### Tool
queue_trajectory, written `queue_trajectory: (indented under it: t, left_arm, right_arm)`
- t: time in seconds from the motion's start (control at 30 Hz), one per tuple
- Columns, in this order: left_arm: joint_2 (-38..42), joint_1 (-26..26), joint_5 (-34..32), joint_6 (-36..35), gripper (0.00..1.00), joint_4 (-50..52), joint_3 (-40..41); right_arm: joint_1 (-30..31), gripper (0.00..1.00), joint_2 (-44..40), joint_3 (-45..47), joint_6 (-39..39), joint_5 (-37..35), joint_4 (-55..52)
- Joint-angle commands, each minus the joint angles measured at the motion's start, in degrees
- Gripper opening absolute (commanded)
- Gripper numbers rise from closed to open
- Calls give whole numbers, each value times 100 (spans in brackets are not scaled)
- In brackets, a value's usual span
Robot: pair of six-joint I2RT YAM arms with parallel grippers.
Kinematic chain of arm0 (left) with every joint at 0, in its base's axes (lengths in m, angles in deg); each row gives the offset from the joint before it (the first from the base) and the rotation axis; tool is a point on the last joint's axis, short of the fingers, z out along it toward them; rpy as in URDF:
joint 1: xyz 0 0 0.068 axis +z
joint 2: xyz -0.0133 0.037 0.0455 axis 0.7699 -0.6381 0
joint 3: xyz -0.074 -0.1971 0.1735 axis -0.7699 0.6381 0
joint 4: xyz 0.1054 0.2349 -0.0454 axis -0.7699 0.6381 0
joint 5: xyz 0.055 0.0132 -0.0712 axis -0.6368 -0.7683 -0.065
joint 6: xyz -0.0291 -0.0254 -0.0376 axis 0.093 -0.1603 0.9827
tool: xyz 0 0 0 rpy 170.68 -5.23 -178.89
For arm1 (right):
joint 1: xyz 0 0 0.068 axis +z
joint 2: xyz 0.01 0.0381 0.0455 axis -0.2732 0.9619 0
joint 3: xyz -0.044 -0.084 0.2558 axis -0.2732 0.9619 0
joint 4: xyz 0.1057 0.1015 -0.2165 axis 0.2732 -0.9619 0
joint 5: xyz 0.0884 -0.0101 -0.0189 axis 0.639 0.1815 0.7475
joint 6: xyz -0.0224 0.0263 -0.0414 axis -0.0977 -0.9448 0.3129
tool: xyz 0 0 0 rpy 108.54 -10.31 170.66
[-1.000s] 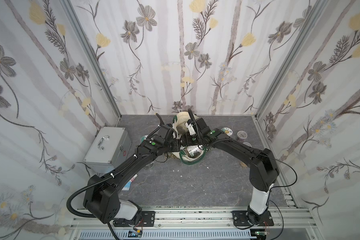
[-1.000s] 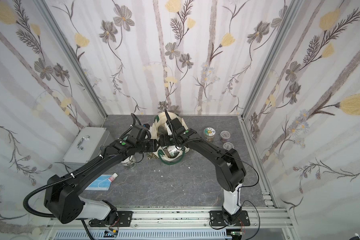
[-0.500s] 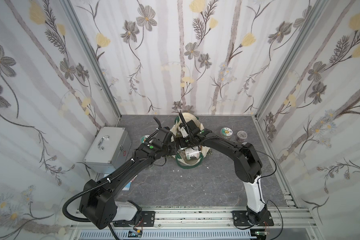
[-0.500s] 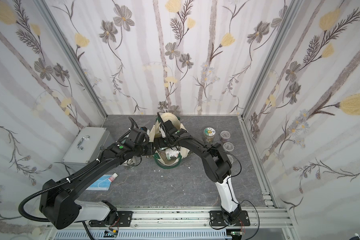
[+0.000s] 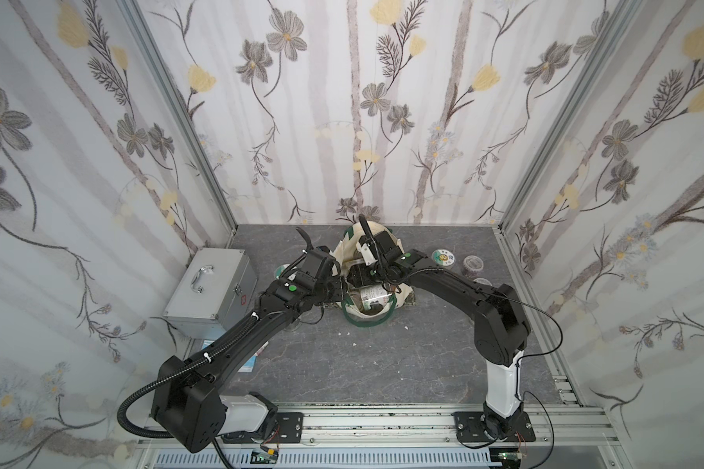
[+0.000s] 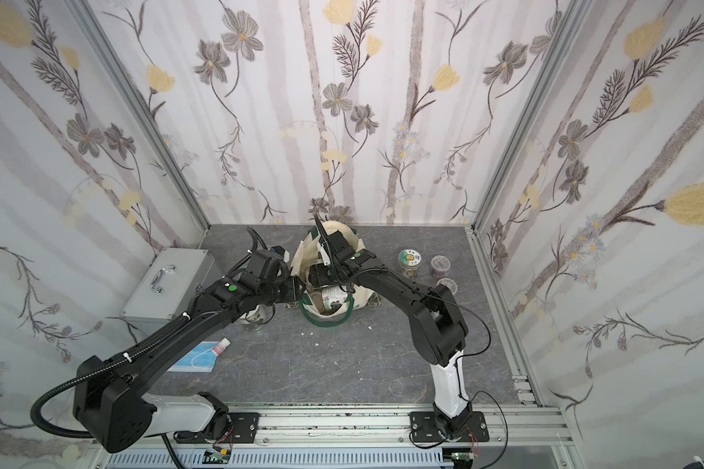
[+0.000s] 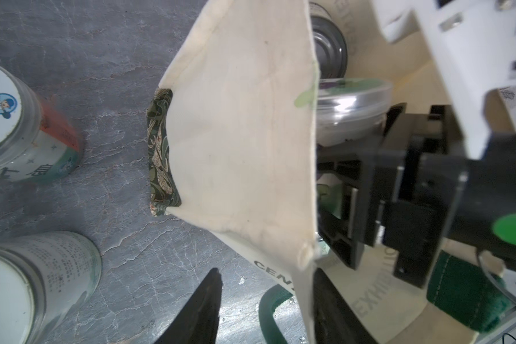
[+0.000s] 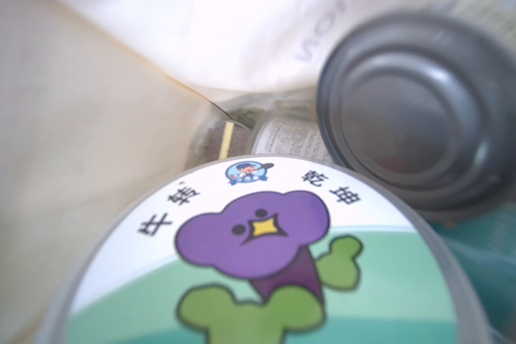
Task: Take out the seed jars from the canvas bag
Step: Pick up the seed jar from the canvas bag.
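**Right arm's elbow swinging back out, jars lying in the bag's mouth**

Against half a second ago, the right arm's elbow (image 5: 500, 320) is sitting further toward the right of the frame. The left arm (image 5: 261, 325) and the canvas bag (image 5: 402, 294) are staying much as they were, at the centre back of the floor (image 5: 383, 365).

The right gripper (image 5: 358, 280) is reaching into the bag's mouth; whether its jaws are closing on anything I cannot tell. The left gripper (image 7: 267, 269) is standing part-open astride the bag's rim — one finger outside, one inside, with floor showing between the outer finger and the cloth.

In the mouth a white-labelled jar (image 5: 372, 294) is lying on its side, its long axis running roughly left to right across the frame. In the right wrist view a purple-flower-lidded jar (image 8: 251, 253) is pointing its lid straight at the camera. Three more seed jars (image 5: 442, 258) are standing upright to the right of the bag.
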Motion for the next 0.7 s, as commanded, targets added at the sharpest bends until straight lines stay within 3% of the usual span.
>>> queue_trajectory:
  t: [0.0, 0.3, 0.47, 0.67]
  left_arm:
    - [94, 2, -70, 114, 54, 30, -81]
    - [345, 36, 9, 266, 60, 52, -114]
    - [647, 50, 57, 332, 66, 132, -161]
    - [952, 68, 49, 379, 74, 282, -197]
  right_arm:
    - [-45, 70, -359, 166, -73, -30, 541]
    - [-307, 70, -1152, 777, -469, 652, 1220]
    - [-522, 69, -1454, 1165, -935, 1506, 1785]
    - [-838, 70, -1847, 1842, -2080, 2798, 2868]
